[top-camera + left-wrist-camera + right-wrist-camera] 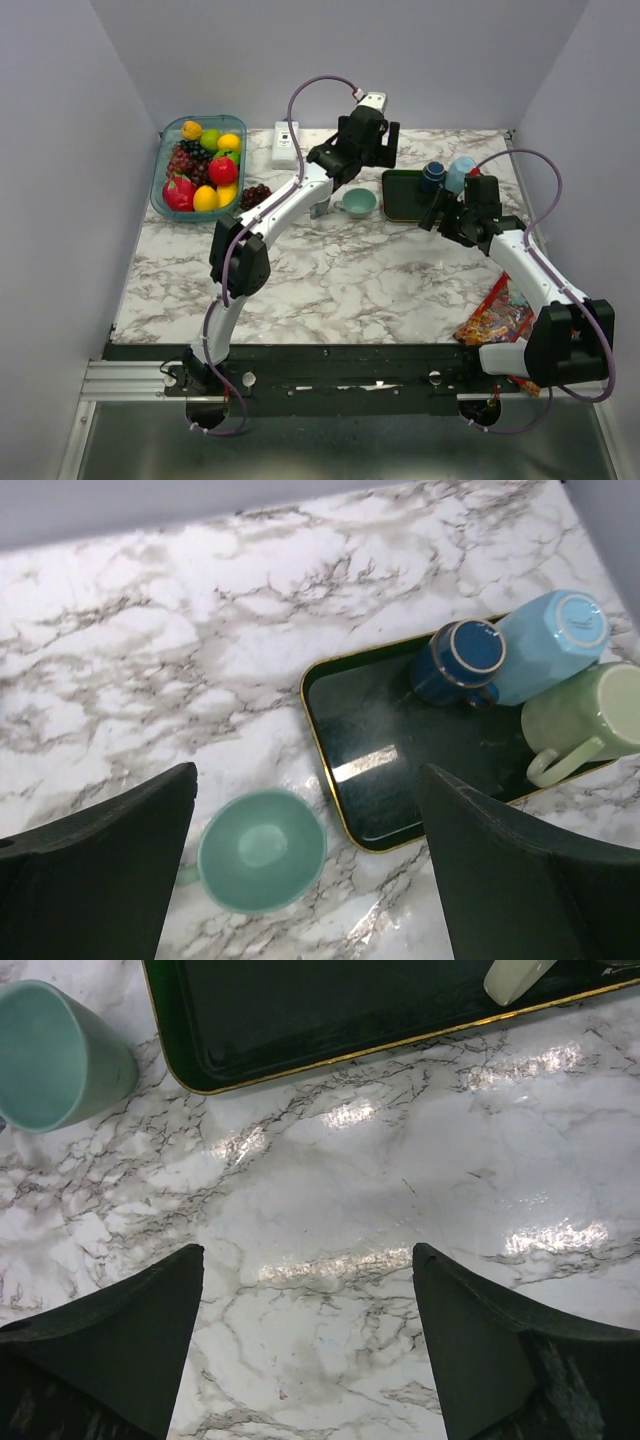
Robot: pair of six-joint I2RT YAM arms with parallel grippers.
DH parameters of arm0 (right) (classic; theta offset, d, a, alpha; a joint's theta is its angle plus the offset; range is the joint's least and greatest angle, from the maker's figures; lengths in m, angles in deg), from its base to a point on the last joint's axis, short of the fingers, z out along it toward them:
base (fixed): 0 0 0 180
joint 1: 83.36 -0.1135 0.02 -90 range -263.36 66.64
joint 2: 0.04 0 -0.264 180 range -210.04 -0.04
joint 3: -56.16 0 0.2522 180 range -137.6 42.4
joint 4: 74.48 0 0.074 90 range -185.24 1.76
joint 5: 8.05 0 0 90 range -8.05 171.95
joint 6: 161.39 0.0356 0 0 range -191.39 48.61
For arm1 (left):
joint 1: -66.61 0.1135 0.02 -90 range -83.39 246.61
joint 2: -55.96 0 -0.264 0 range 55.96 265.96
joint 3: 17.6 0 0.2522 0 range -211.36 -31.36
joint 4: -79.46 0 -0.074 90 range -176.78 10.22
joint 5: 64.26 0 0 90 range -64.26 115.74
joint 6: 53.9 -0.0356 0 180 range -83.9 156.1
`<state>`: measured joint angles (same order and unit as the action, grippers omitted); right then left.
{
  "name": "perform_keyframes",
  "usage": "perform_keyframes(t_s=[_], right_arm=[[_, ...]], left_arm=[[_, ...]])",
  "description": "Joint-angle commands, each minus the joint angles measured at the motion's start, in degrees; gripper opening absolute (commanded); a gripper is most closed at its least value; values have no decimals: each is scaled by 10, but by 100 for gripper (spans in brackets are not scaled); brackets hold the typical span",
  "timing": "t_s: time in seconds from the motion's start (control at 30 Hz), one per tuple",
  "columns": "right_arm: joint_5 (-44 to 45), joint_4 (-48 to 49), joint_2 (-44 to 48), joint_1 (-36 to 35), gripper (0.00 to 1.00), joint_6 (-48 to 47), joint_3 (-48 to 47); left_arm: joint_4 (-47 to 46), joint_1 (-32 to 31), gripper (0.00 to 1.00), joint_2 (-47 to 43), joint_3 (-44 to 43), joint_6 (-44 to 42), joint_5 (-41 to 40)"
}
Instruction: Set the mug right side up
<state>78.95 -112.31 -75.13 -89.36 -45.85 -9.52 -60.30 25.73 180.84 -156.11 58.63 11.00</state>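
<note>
A: Starting with the teal mug (355, 203). Finding it where?

B: Seeing it standing on the marble table (300, 280), mouth up, just beside the left edge of the dark green tray (400, 195). Showing its hollow inside plainly in the left wrist view, with the handle pointing away from the tray.

A: Gripping it with anything?

B: No. Seeing the left gripper (308, 772) hanging above it, jaws spread wide, holding nothing and not touching the rim.

A: And looking at the other side?

B: Finding the right gripper (308, 1250) hovering over bare marble just in front of the tray's near edge. Jaws standing wide apart there too, holding nothing. Catching the teal mug only at the upper left corner of that wrist view.

A: Spotting anything on the tray?

B: Counting three mugs crowded at one end: a dark blue mug (462, 658) sitting bottom up, a light blue mug (548, 645) touching it, and a pale green mug (585, 715) just beside them, handle facing the tray's open middle.

A: Noting anything else?

B: Seeing a fruit basket (197, 165) at the far left corner, with grapes (255, 194) lying just beside it. Also seeing a white power strip (286, 143) along the back and a snack packet (497, 315) lying near the right arm's base.
</note>
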Motion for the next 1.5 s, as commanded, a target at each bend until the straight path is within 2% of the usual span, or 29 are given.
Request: perform_keyframes(t_s=[0.0,0.07,0.17,0.27,0.37,0.53,0.63,0.93,1.13,1.47], right_arm=[[18,-8,6,1,91,-12,-40],[27,-45,4,1,91,-5,-75],[57,-49,12,1,91,3,-94],[74,-30,0,2,91,8,-118],[106,-62,-37,9,91,22,-172],[123,-73,-99,39,91,28,-226],[110,-87,-125,54,89,30,-258],[151,-127,-190,58,83,28,-290],[226,-186,-237,57,74,86,-314],[282,-216,-306,57,72,187,-354]], left_arm=[[-106,19,99,-3,-4,-45,45],[-129,30,99,-21,19,-46,81],[-153,37,99,-36,46,-76,99],[-128,55,99,-45,46,-71,126],[-108,79,99,-78,75,-85,161],[-101,112,99,-120,138,-77,173],[-93,114,99,-140,156,-94,170],[-99,118,99,-165,207,-77,186],[-114,127,99,-160,214,-49,209],[-120,141,99,-171,225,-42,236]])
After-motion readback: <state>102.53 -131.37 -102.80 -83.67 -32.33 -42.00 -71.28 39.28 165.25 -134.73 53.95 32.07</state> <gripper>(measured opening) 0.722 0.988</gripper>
